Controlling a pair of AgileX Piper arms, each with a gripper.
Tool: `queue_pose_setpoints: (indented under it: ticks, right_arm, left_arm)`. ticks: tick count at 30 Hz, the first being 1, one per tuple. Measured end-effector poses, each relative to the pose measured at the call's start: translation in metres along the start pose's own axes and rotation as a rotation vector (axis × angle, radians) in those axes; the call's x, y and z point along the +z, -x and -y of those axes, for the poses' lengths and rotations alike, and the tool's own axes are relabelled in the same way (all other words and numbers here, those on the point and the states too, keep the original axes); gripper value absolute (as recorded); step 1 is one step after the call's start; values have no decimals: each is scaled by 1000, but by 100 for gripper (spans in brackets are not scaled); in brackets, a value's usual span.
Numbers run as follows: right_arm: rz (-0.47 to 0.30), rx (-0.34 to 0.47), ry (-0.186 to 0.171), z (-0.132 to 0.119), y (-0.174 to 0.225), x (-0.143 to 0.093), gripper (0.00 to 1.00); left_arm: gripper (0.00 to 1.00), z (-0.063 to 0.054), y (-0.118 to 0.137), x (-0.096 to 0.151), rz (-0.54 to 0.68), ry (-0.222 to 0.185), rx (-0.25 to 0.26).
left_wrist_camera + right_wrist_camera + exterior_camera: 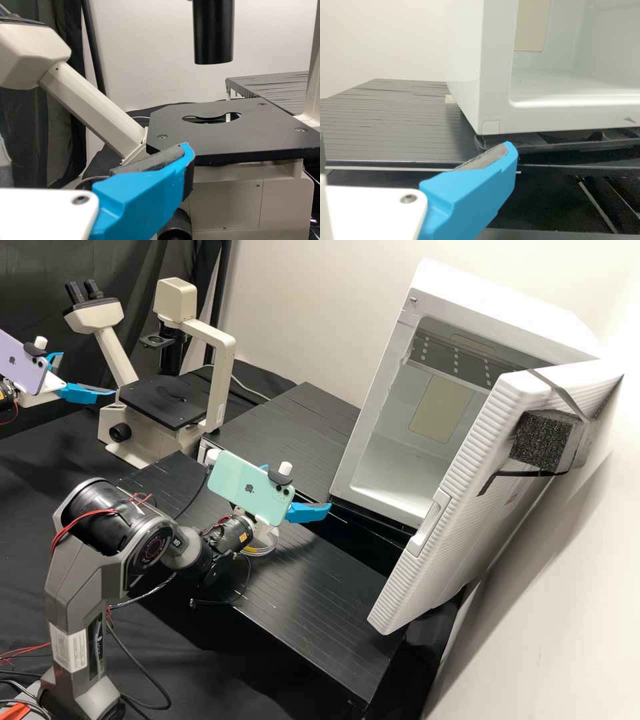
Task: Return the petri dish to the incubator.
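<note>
In the high view, the left gripper (88, 375) is by the microscope (219, 367), and the stage (150, 400) lies between 3 and 4 o'clock from it, close by. The right gripper (300, 488) has the stage at about 10 o'clock, well apart, and the incubator (510, 303) at roughly 1 to 2 o'clock, much nearer. Both grippers look open, with nothing I can make out held in either. The door (460, 500) is swung open, at about 3 o'clock from the right gripper.

In the left wrist view, the left gripper is just beside the stage; I cannot tell whether they touch. Nor can I tell where the dish is. If it is at the stage's cutout (204, 119), the left gripper is the nearer one for the pickup. A dish is round, so height and tilt would matter more than any long axis.

In the right wrist view, the right gripper faces the incubator's front corner, below its floor (570, 87). It would probably need to rise before going in.
</note>
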Motion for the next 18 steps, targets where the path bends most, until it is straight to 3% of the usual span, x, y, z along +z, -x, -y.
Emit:
queue_pose_setpoints:
  ticks: [11, 18]
  right_arm:
    - [2, -1, 1, 2, 5, 2, 100]
    - [-25, 70, 3, -1, 58, 11, 100]
  left_arm:
    - [100, 0, 0, 0, 0, 0, 0]
    - [100, 0, 0, 0, 0, 0, 0]
